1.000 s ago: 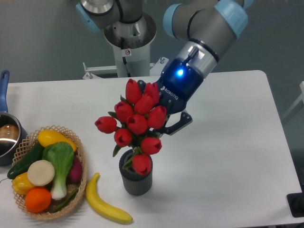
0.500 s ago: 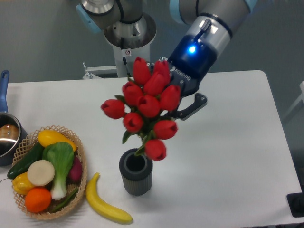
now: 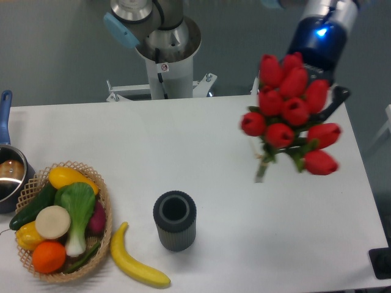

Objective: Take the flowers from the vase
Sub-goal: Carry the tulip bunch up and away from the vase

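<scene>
The flowers (image 3: 288,115), a bunch of red tulip buds with green leaves and stems, hang in the air over the right part of the table, well clear of it. My gripper (image 3: 317,116) is behind the buds and shut on the bouquet; only one dark finger (image 3: 336,97) shows at the right. The vase (image 3: 175,220), a dark grey ribbed cup, stands empty and upright near the front middle of the table, far to the lower left of the bouquet.
A wicker basket (image 3: 104,194) of produce sits at the front left, with a yellow banana (image 3: 135,264) beside it. A blue-handled steel pot (image 3: 8,177) is at the left edge. The arm's base (image 3: 166,43) stands behind the table.
The bouquet has come fully out of the vase and moved up and to the right with the gripper. The vase stays in place, now empty.
</scene>
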